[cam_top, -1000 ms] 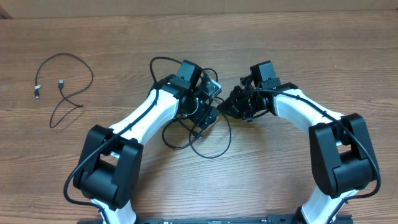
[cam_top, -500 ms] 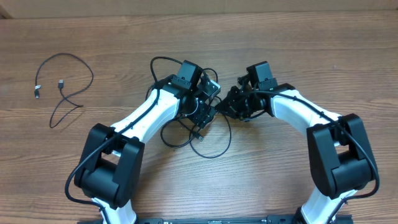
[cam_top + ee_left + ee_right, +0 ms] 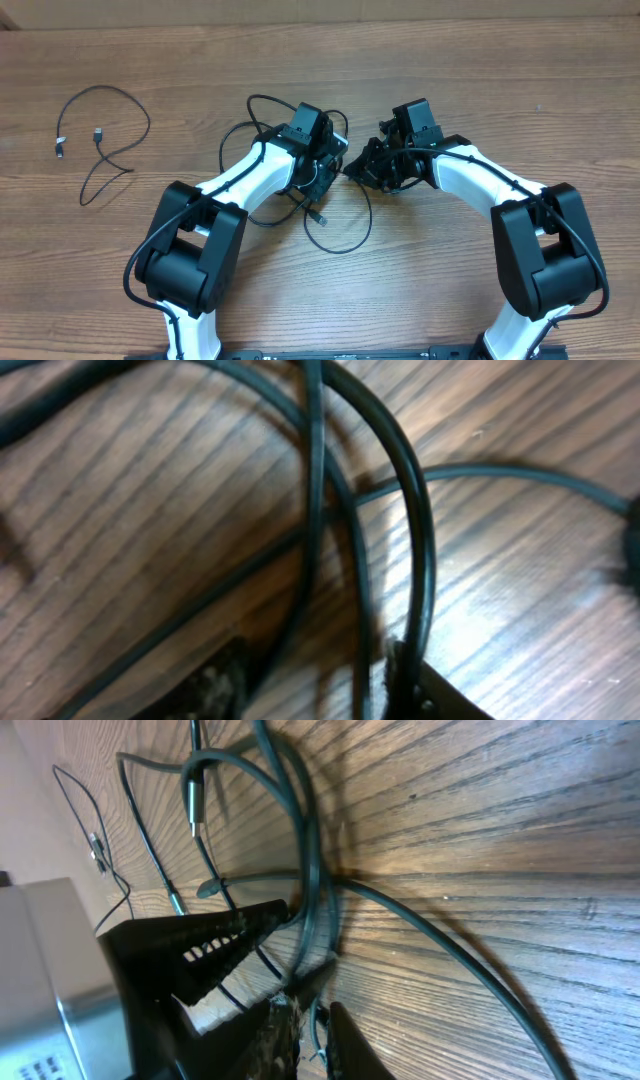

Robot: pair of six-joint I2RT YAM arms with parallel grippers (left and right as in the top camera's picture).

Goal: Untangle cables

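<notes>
Overhead: the tangle (image 3: 335,245) lies mid-surface (image 3: 450,60) between my arms, with a separate cable (image 3: 147,122) well apart at far left. My left end effector (image 3: 328,168) and right end effector (image 3: 358,170) meet over the knot, placed to pull opposite ways.

Left wrist: my jaws stand apart, straddling crossed strands (image 3: 415,540) without clamping them.

Right wrist: my end effector is closed, pinching one strand (image 3: 318,1010), probably to anchor it.

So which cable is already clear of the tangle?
The thin black cable far left in the overhead view: it lies alone in an open loop, both plug ends showing. The others overlap in one tangle in the middle.
</notes>
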